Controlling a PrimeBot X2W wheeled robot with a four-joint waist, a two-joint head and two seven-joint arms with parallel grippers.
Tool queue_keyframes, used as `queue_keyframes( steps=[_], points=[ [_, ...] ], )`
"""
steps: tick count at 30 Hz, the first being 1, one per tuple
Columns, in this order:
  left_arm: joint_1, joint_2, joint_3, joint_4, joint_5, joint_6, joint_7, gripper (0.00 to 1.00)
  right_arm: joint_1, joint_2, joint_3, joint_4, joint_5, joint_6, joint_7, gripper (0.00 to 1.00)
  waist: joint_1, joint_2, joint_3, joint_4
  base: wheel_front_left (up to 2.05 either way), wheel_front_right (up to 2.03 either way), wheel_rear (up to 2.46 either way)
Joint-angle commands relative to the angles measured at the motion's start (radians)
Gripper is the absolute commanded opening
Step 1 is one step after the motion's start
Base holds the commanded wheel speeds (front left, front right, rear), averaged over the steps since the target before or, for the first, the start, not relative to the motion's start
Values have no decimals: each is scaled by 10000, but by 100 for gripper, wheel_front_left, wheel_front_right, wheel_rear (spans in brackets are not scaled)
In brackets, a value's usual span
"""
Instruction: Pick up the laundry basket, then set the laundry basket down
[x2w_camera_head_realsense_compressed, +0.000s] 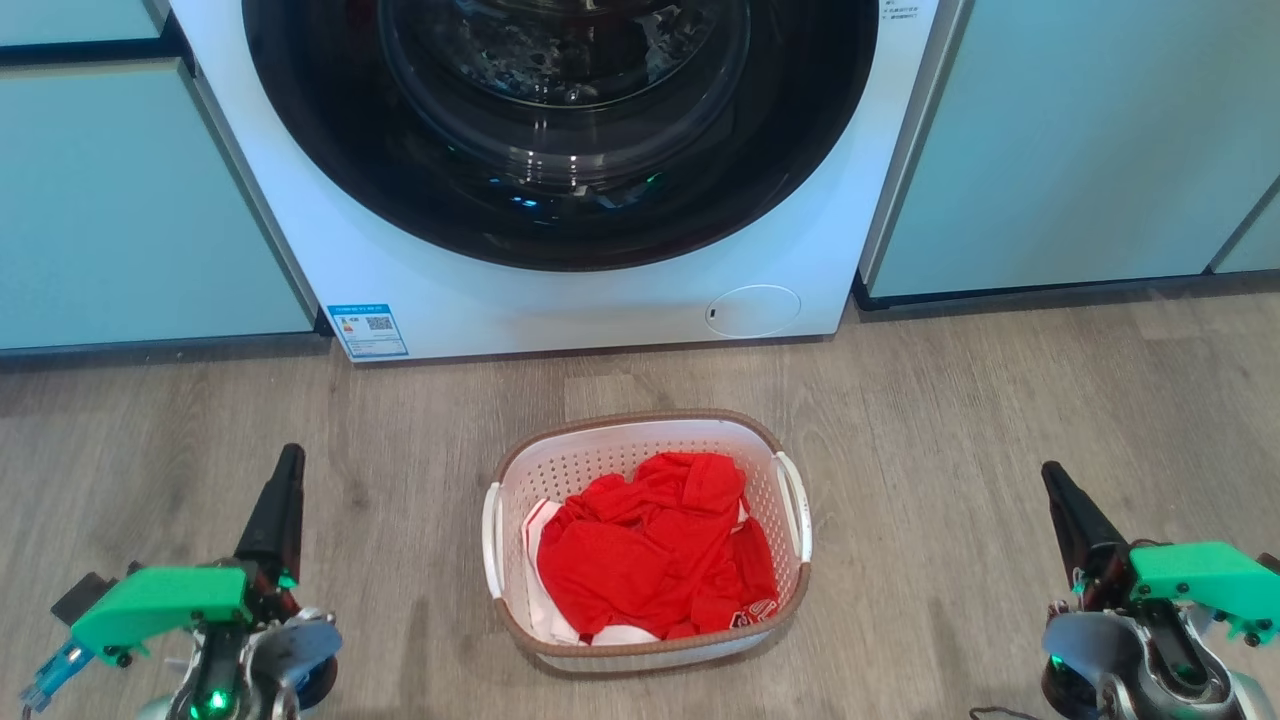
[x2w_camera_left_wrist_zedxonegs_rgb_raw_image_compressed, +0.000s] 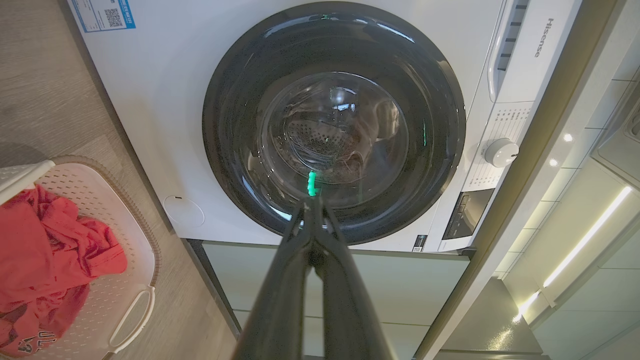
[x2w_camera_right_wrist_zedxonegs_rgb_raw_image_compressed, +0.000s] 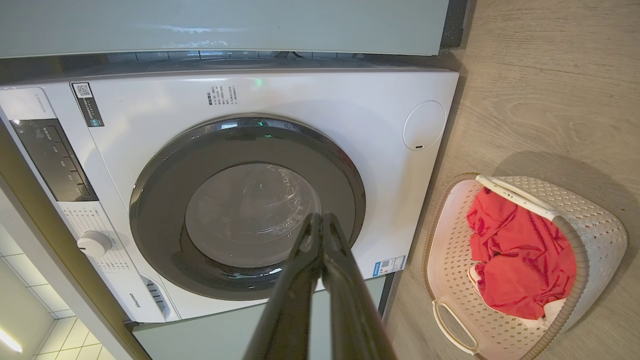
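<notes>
Presently: the laundry basket (x2w_camera_head_realsense_compressed: 600, 462) stands upright on the wood-look floor (x2w_camera_head_realsense_compressed: 950, 450) in front of the white front-loading washing machine (x2w_camera_head_realsense_compressed: 560, 300), a little short of its base and roughly below its round dark glass door (x2w_camera_head_realsense_compressed: 560, 200), which is closed. The brown rim faces up. The two white side handles (x2w_camera_head_realsense_compressed: 795, 505) sit on the basket walls that face the machine's left and right. Contents: a crumpled red garment (x2w_camera_head_realsense_compressed: 650, 540) over something white with red trim, partly hidden. The left gripper (x2w_camera_head_realsense_compressed: 290, 458) is out in front of the machine's left corner, farther from the machine than the basket's far rim. Its long dark fingers are clenched tip to tip with nothing between them, and they point toward the machine. The right gripper (x2w_camera_head_realsense_compressed: 1050, 472) is mirrored, out past the machine's right edge, before the pale green cabinet (x2w_camera_head_realsense_compressed: 1050, 140) flanking the machine. Its fingers are likewise pressed together and empty. Both grippers are well apart from the basket, one on each side. Blue label (x2w_camera_head_realsense_compressed: 368, 330) at the machine's lower left corner; round service flap (x2w_camera_head_realsense_compressed: 752, 310) at its lower right.
</notes>
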Motion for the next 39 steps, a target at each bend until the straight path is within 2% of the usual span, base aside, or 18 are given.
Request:
queue_keyframes(
  steps=[1,28,29,32,39],
  points=[
    [-550,103,366,-295,67,-69,79,0,-491,-71,164,-349,-110,-15,85,0,0,0,0,0,0,0,0],
    [-550,102,363,-295,64,-69,76,0,-491,-70,163,-349,-110,-15,85,0,0,0,0,0,0,0,0],
    [0,0,-2,4,0,0,0,100,0,2,1,4,0,0,0,100,0,0,0,0,0,0,0],
    [248,-82,-35,422,1,10,-7,100,183,63,46,442,1,0,-16,100,0,0,0,0,0,0,0],
    [288,-72,-129,286,122,5,-211,100,160,56,269,384,-92,-1,-220,100,0,0,6,-5,0,0,0]
  ],
)
